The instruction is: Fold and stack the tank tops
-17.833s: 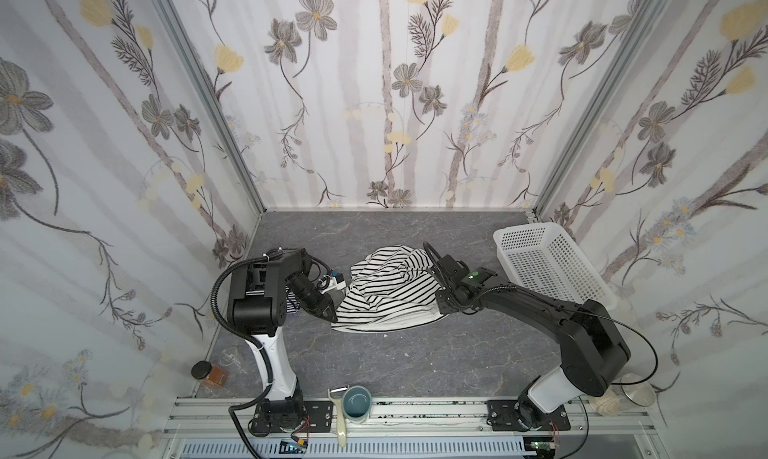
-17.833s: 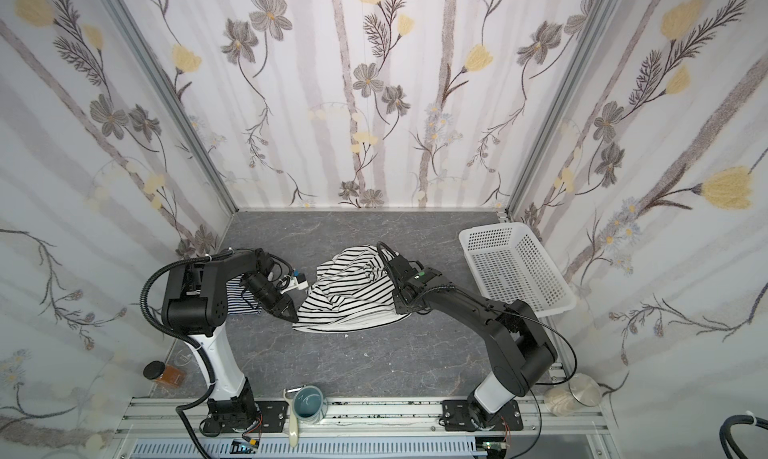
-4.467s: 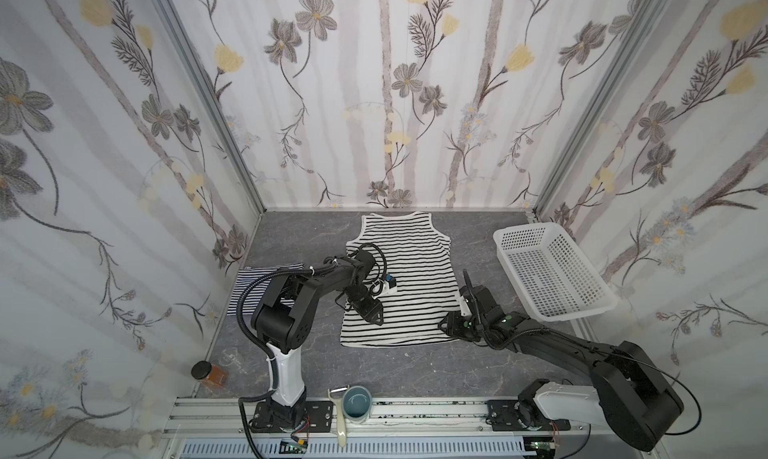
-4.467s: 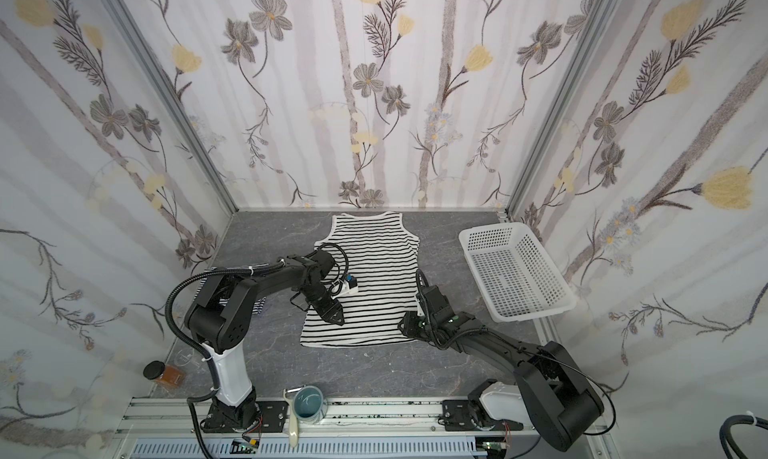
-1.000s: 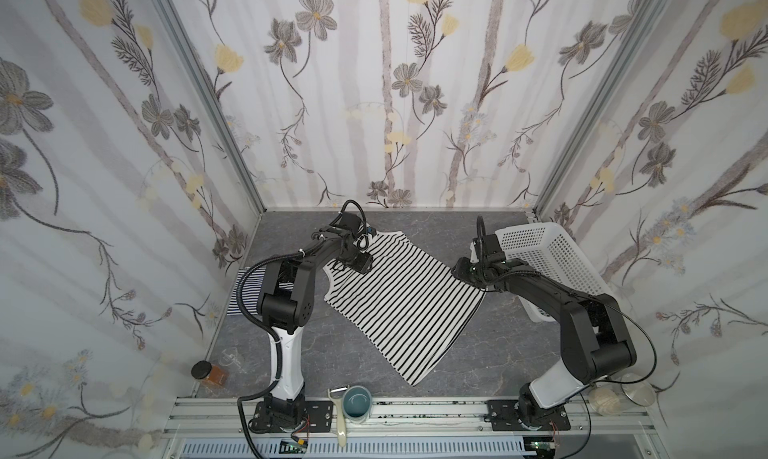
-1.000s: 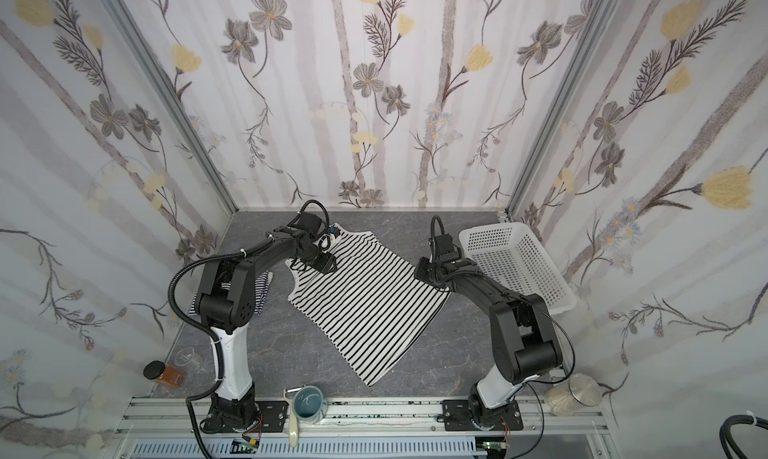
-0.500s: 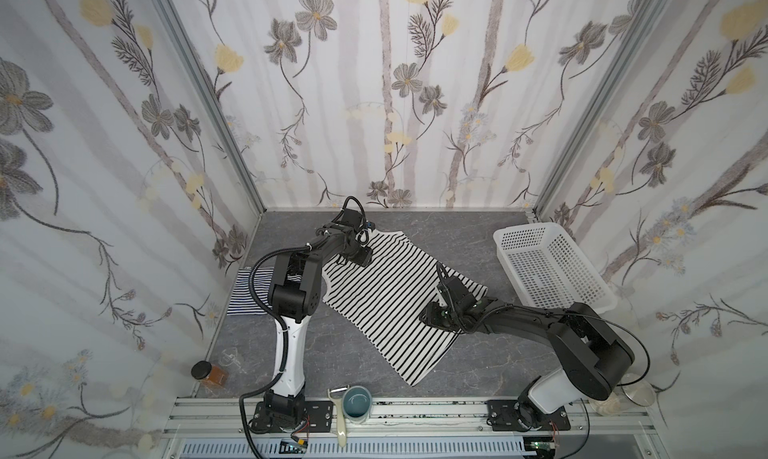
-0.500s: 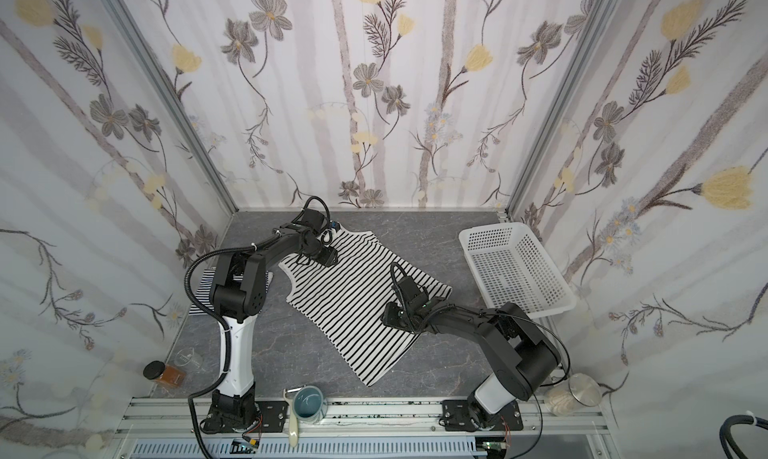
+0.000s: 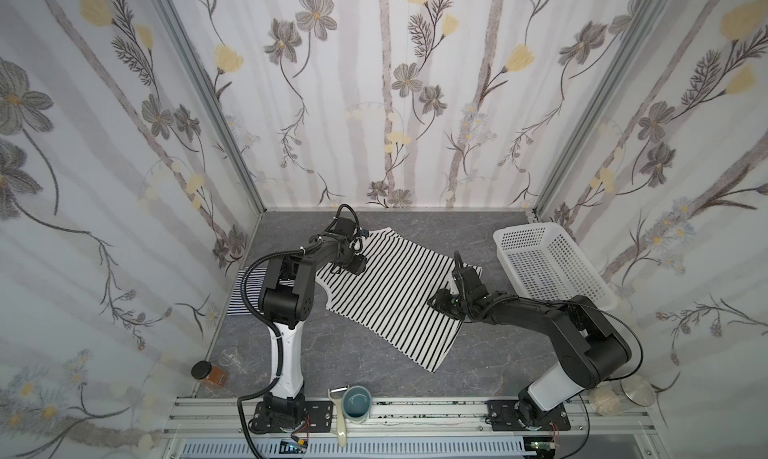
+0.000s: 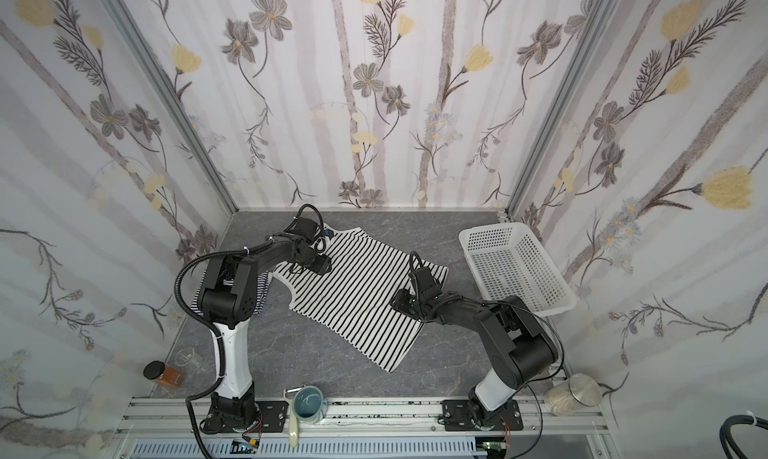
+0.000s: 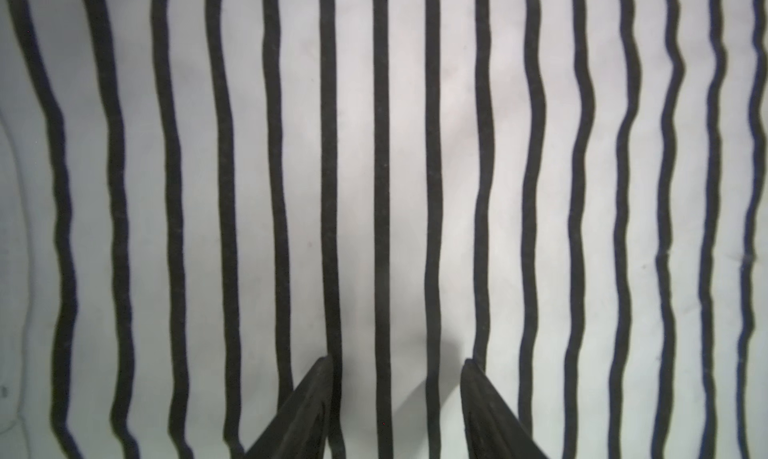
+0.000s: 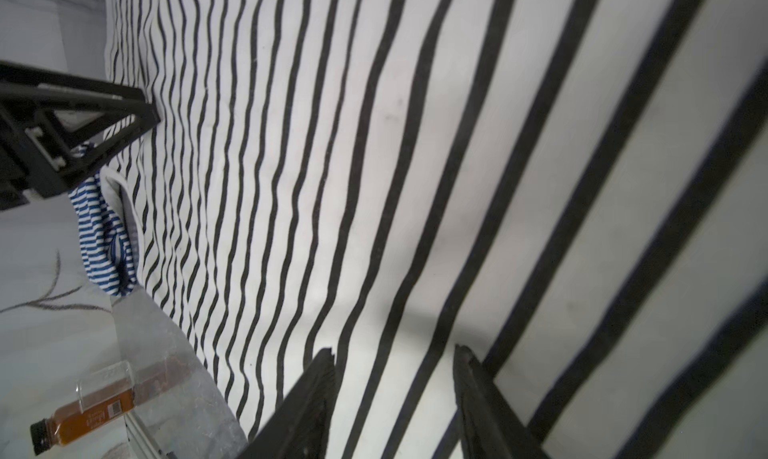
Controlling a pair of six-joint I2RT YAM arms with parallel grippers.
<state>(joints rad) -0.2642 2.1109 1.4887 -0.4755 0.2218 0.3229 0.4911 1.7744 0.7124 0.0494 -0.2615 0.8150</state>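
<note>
— Across the grey marbled tabletop [image 9: 353,355] lies the white knit tank top with wide-spaced black stripes [image 9: 395,294], spread flat and slantwise. Both my grippers are low over it.

— Where, and why there?

— My left gripper [image 9: 358,265] is at the neck end, between the straps. My right gripper [image 9: 435,303] is at the opposite end, just inside the hem, on the side toward the white perforated plastic basket [image 9: 519,233]. With one at each end, I judge I can square the cloth up or take both ends for a first fold.

— Are you holding anything?

— No. In each wrist view my jaws stand moderately apart, and the stripes run flat and unpinched through the gap. Whether they press the knit or hang just above it, I cannot tell.

— And the other top?

— The soft knit top with fine navy-and-white stripes [image 12: 99,236] lies as a small flat packet at the table's left edge. It is close by the white top's strap and, in both top views, partly hidden behind my left arm. I take it for the base of the stack, so this one must fold down small enough to sit on it. The knit is limp, so a shallow pinch might lift only one layer.
</note>
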